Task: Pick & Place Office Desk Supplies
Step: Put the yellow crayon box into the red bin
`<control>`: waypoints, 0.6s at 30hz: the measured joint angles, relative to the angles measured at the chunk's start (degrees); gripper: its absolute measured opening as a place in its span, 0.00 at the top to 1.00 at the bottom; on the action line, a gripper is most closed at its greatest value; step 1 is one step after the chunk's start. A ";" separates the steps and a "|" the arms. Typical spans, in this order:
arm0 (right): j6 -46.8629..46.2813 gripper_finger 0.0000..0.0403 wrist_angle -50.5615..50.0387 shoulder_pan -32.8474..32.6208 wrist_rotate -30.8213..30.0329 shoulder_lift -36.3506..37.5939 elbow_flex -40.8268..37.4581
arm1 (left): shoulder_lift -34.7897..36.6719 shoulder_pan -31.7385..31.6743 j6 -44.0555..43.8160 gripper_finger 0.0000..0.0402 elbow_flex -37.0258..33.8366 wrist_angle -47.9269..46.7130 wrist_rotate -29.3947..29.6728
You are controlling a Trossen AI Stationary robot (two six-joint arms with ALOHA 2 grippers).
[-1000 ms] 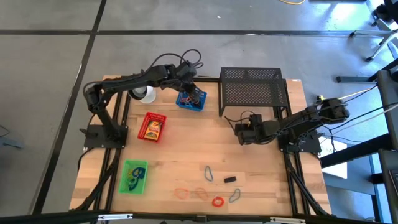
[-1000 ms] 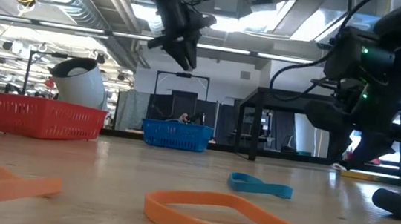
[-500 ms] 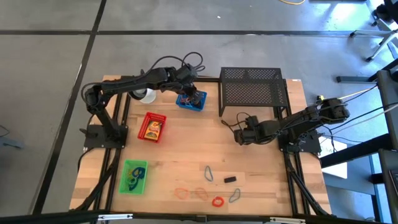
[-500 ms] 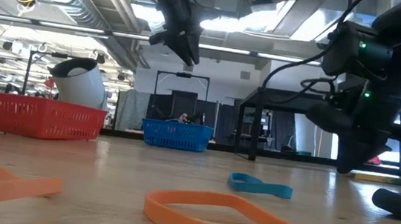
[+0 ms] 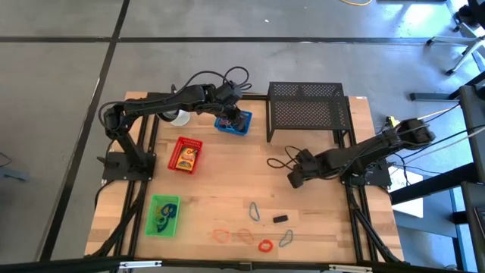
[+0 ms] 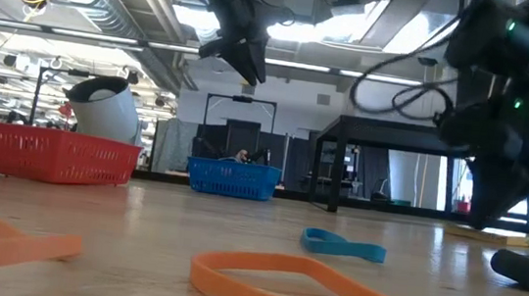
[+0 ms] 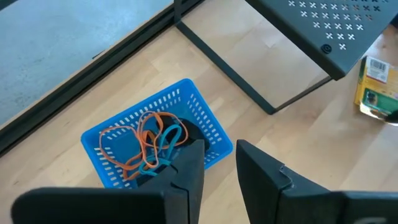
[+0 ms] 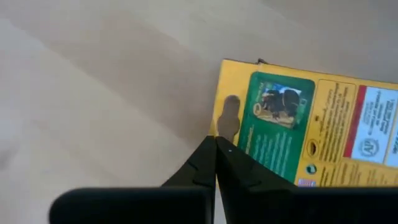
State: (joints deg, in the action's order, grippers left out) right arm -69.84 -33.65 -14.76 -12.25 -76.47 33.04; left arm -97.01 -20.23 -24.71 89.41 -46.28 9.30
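Note:
My left gripper (image 7: 217,163) is mostly shut and hovers over the blue tray (image 7: 158,146) (image 5: 233,122), which holds orange and blue band loops. My right gripper (image 8: 216,142) (image 5: 292,180) is shut, its tips low at one edge of a flat yellow box (image 8: 311,134) (image 6: 502,234) lying on the table; in the high view my right arm hides this box. Near the table's near edge lie orange loops (image 5: 220,235), a red loop (image 5: 265,246), a blue loop, a grey loop and a small black clip (image 5: 280,218). The red tray (image 5: 186,155) and the green tray (image 5: 162,214) stand on the left. My right gripper has its shut fingertips (image 8: 219,149) at the yellow box's edge (image 8: 222,106), slanting down from above. I cannot tell whether they touch the box or the table beside it. The box lies flat on the table.
The black mesh rack (image 5: 307,110) stands at the far edge, right of the blue tray. A white cup-like object (image 5: 179,116) sits at the far left. A cable loops out beside my right wrist (image 5: 279,161). Bare wood shows in the table's middle (image 5: 227,182).
My right gripper has moved from in front of the rack toward the table's near edge. My left gripper has stayed over the blue tray, rising slightly. Nothing on the table has shifted.

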 joint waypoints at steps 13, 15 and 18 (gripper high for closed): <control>-2.37 0.86 2.98 -7.46 -2.10 5.30 0.00 | 0.00 0.33 2.32 0.79 0.00 -0.33 -0.26; -2.76 0.81 2.95 -7.72 -2.57 4.51 0.00 | 0.00 0.33 3.17 0.79 0.00 -0.46 -0.31; -3.41 0.73 3.22 -7.79 -5.58 3.17 0.00 | 0.00 0.33 3.98 0.79 0.00 -0.48 -0.32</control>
State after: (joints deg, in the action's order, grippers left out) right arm -73.25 -30.43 -22.55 -17.82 -73.30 33.04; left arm -97.01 -19.90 -20.73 89.41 -46.76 8.98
